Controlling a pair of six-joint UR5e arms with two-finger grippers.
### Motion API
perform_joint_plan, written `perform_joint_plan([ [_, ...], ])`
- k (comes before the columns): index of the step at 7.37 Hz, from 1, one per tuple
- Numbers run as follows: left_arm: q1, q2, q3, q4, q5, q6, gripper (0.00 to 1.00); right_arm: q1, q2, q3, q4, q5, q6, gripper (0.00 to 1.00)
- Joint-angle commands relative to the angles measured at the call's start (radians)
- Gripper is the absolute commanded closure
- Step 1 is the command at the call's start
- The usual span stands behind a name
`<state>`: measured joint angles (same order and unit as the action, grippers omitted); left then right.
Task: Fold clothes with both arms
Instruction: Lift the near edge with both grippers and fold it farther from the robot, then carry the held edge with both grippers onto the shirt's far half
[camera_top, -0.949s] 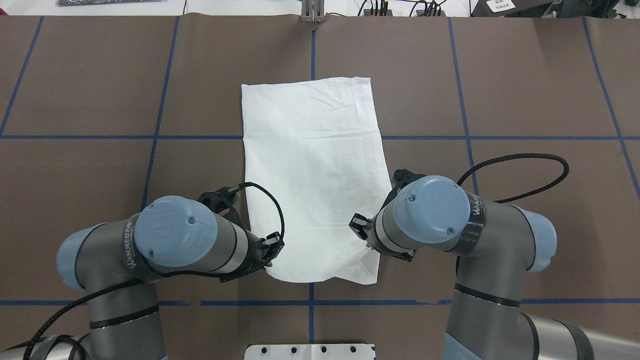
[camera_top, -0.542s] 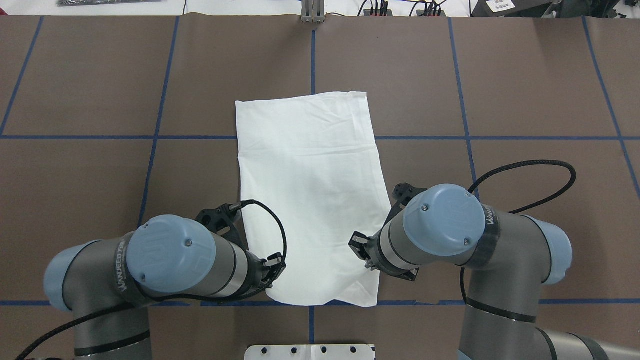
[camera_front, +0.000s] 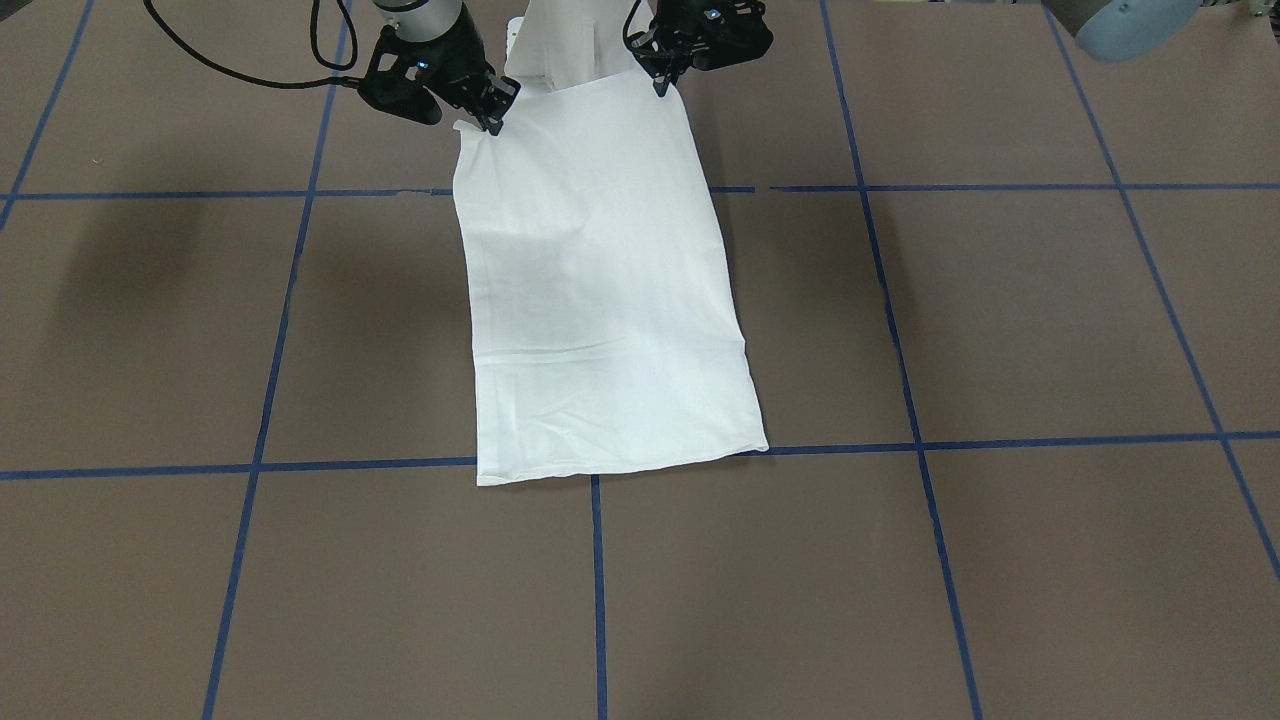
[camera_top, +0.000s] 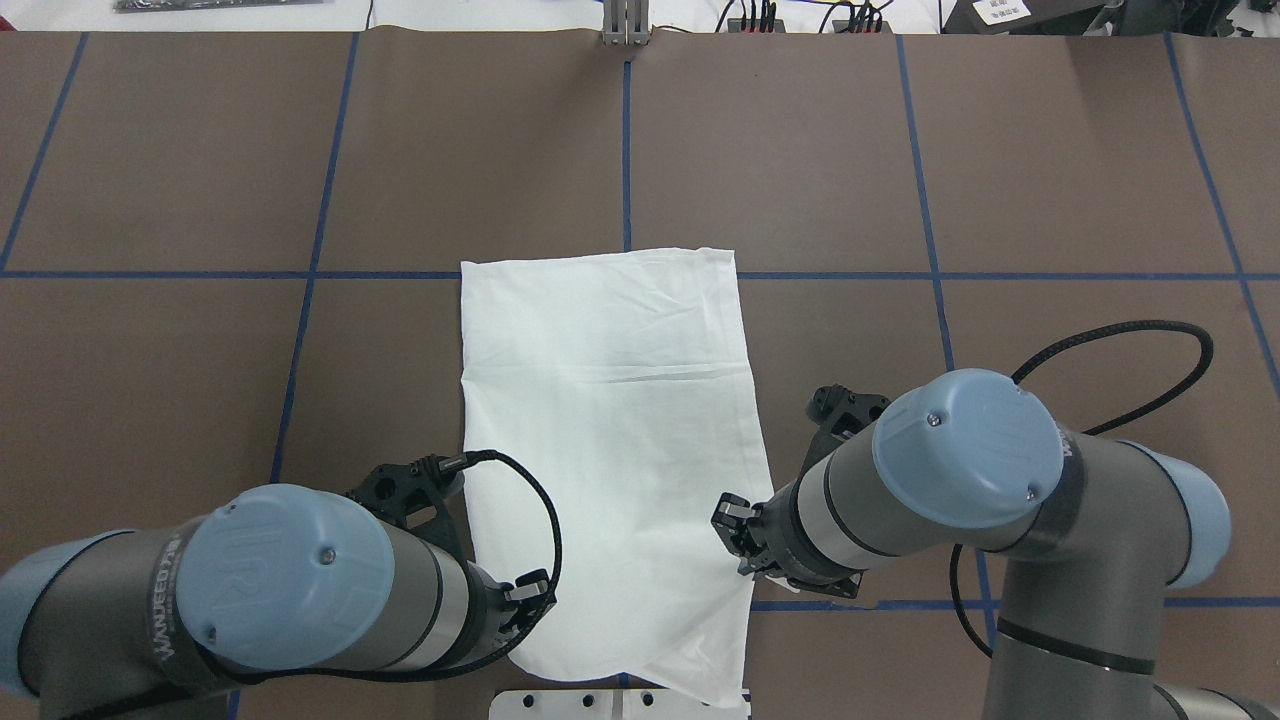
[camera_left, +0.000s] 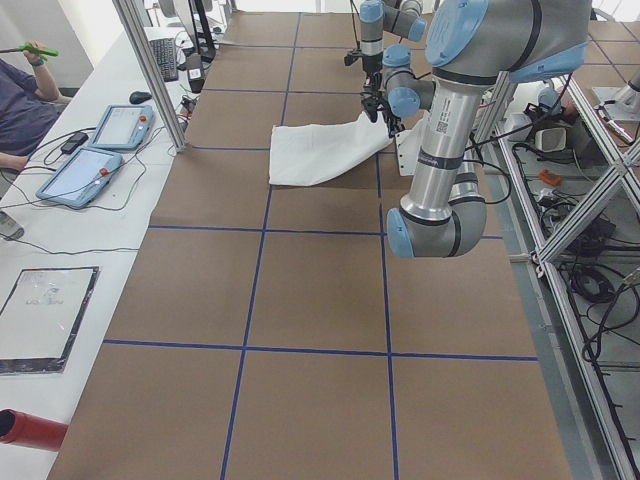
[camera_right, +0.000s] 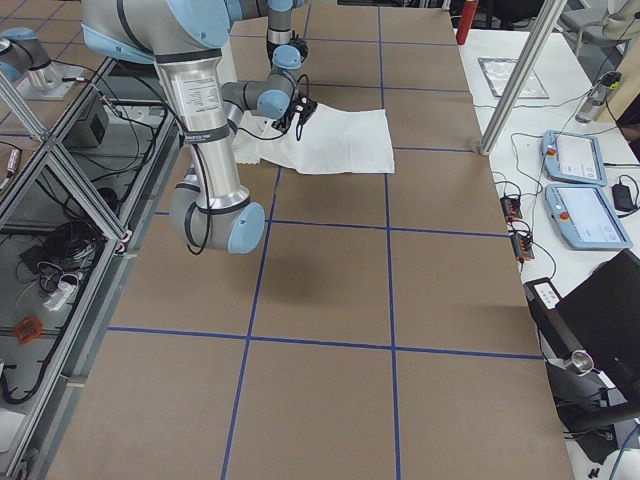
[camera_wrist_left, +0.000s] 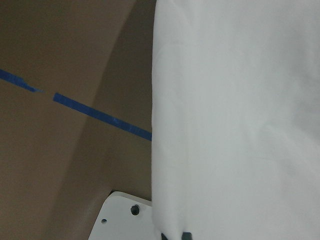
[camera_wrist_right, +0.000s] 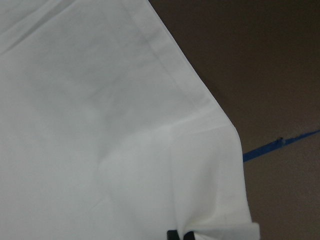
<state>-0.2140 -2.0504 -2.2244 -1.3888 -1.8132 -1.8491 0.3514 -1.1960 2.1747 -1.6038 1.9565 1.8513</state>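
The clothes are one white shirt (camera_top: 610, 450) folded into a long rectangle on the brown table, with no text showing. Its far end lies flat (camera_front: 610, 400). Its near end is lifted and reaches over the white pedestal base (camera_top: 560, 702). My left gripper (camera_top: 530, 600) is shut on the shirt's near left corner, and this gripper (camera_front: 663, 85) is at the front view's top, right of centre. My right gripper (camera_top: 738, 540) is shut on the near right edge, which appears at the top left (camera_front: 492, 122) from the front. Each wrist view is partly filled with white cloth (camera_wrist_left: 235, 120) (camera_wrist_right: 100, 125).
Blue tape lines (camera_top: 300, 274) divide the table into squares. The pedestal base (camera_wrist_left: 125, 220) sits right under the shirt's near end. Beside the table's far long edge stands a bench with two tablets (camera_left: 120, 125) and a seated person (camera_left: 20, 90).
Both arms have drawn back toward the robot's base, dragging the shirt with them. Its far edge slid nearer, and its near end now hangs over the pedestal base.
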Motion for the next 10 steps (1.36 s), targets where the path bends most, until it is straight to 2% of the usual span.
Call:
perform_joint_plan([
  [1,-0.117,-0.014,0.002,0.004,-0.003,0.092,1.00,0.063,0.059,-0.025,0.001,-0.013,-0.090,1.00],
  [4,-0.306,-0.031,0.054,-0.007,-0.093,0.200,1.00,0.176,0.151,-0.139,-0.002,-0.018,-0.208,1.00],
  [5,-0.329,-0.065,0.115,-0.007,-0.094,0.230,1.00,0.211,0.185,-0.174,-0.002,-0.018,-0.218,1.00],
  [7,-0.386,-0.093,0.202,-0.047,-0.094,0.267,1.00,0.231,0.300,-0.312,0.002,-0.018,-0.253,1.00],
  [8,-0.422,-0.094,0.222,-0.058,-0.097,0.275,1.00,0.241,0.326,-0.370,0.005,-0.018,-0.270,1.00],
  [10,-0.482,-0.128,0.320,-0.093,-0.124,0.338,1.00,0.279,0.328,-0.417,0.007,-0.015,-0.326,1.00],
])
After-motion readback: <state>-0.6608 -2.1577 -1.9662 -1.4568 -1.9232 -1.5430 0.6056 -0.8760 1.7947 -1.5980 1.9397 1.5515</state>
